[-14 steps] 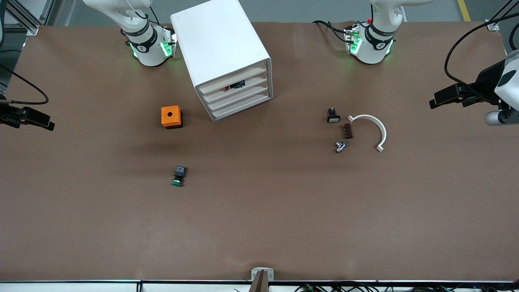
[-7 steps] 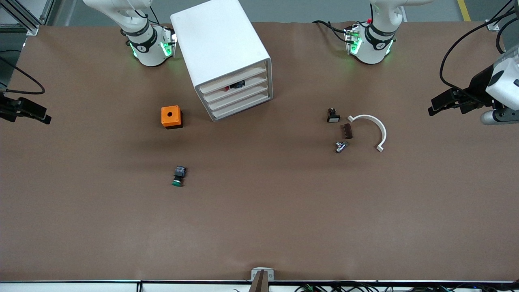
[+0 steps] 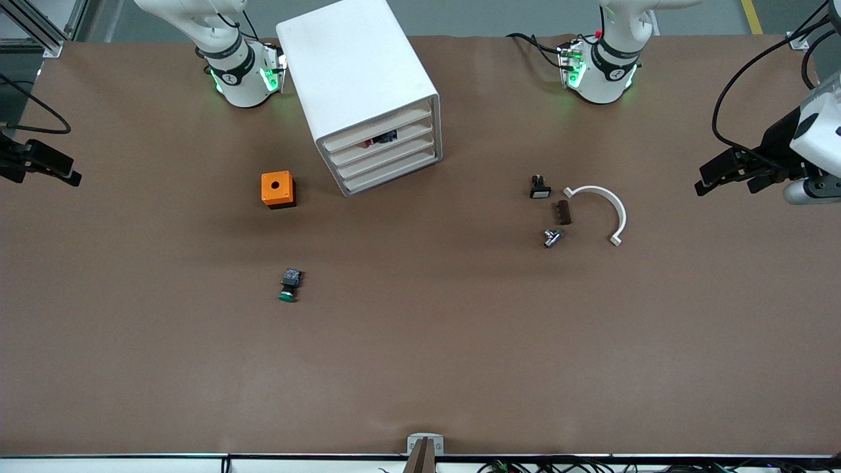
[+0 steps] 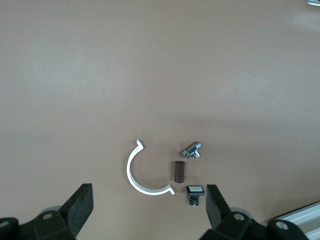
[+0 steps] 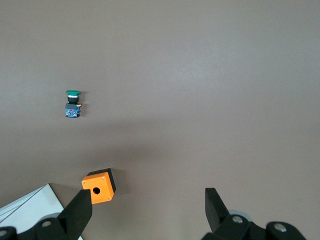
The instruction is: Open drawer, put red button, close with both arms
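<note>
Both grippers have drifted a little over the counter's two end edges: the left gripper (image 3: pixel 723 172) and right gripper (image 3: pixel 49 167), jaws spread and empty. We judge the job finished: the small red-capped push-button (image 3: pixel 380 139) lies in the shallow white plastic drawer (image 3: pixel 378 136), pushed into the white rounded cabinet (image 3: pixel 351 62). We barely see the button through the slot.
</note>
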Robot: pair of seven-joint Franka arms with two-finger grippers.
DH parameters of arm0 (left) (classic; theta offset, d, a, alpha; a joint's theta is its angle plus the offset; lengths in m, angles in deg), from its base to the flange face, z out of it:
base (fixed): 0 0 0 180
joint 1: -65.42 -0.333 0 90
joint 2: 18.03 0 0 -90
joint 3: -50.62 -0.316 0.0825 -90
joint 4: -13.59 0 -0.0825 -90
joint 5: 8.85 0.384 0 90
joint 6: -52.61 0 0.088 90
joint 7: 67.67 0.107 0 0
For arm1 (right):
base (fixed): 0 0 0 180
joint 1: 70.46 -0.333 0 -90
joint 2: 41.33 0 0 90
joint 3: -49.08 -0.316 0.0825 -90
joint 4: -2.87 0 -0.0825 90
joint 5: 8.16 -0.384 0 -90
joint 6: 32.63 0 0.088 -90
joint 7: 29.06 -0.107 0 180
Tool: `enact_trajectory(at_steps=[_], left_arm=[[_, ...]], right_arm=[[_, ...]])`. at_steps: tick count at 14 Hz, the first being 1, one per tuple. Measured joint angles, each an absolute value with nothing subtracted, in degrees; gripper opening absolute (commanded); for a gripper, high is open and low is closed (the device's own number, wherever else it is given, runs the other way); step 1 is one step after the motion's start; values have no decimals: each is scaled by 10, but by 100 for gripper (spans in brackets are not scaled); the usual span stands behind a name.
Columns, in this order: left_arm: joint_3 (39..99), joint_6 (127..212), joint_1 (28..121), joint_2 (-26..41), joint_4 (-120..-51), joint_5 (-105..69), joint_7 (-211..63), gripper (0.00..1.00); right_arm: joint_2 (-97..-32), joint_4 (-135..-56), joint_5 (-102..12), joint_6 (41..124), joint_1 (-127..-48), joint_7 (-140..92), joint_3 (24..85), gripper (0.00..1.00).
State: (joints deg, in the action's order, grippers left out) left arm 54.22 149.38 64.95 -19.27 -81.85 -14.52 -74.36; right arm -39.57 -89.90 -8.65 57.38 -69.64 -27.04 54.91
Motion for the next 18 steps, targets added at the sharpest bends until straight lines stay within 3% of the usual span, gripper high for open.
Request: enact_trajectory(at_steps=[18], left_arm=[[541, 1516, 648, -199, -807, -145, -744, 99]], right_arm=[[-339, -958, -87, 580, -702, -267, 545, 100]])
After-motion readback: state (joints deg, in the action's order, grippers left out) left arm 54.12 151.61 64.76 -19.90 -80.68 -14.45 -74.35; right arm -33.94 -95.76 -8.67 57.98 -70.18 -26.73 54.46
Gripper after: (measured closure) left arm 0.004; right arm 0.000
